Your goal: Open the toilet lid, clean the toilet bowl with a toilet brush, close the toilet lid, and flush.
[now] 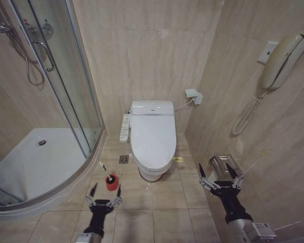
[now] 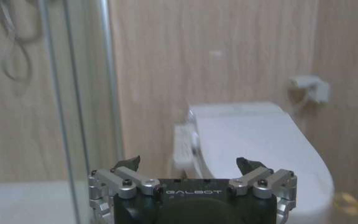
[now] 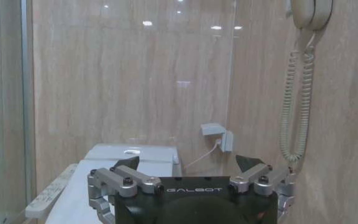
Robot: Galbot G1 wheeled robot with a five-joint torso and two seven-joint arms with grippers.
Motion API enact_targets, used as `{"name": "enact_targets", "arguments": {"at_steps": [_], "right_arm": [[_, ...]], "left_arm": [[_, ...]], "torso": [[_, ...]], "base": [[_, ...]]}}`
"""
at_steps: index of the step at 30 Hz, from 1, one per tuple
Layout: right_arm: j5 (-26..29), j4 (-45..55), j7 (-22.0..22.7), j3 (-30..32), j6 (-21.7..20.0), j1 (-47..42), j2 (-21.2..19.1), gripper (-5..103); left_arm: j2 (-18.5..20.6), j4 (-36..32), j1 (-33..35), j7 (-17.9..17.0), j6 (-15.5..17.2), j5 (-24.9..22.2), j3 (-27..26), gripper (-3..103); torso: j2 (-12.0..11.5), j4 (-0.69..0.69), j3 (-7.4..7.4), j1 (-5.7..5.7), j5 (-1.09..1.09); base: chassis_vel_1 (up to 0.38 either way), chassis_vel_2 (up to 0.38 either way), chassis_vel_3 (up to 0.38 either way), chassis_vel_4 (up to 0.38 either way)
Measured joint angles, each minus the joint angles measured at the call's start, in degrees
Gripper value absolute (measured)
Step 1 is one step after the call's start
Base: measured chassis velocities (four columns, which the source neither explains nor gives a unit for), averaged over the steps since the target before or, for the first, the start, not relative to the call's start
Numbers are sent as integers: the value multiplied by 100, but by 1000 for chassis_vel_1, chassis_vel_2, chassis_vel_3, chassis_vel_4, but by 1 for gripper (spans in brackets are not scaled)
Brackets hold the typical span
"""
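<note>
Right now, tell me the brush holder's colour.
Red, the brush holder on the floor; clearest in the head view.

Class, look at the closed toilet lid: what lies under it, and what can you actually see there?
The toilet lid is down, hiding seat and bowl interior. Below its front edge, the toilet bowl base shows on the floor.

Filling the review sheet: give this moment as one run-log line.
toilet lid: closed | toilet brush: in red holder, floor | left gripper: open, near brush | right gripper: open, empty
</note>
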Motion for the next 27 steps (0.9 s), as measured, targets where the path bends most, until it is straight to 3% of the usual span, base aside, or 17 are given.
{"name": "enact_targets", "arguments": {"at_steps": [5,21,27], "right_arm": [[0,0,0,0,0,0,0,100],[0,0,0,0,0,0,0,100],[0,0,0,0,0,0,0,100]], "left_arm": [[-257,-777,518,-267,-62,145,-44,100],[-766,-1095,1295,-604,-275,225,-403,100],[-750,-1521,1816,-736,67,215,-470,100]], "torso": [[0,1,0,-1,1],[0,1,0,0,0],[0,0,0,0,-1]], "base": [[0,0,0,0],[0,0,0,0],[0,0,0,0]]}}
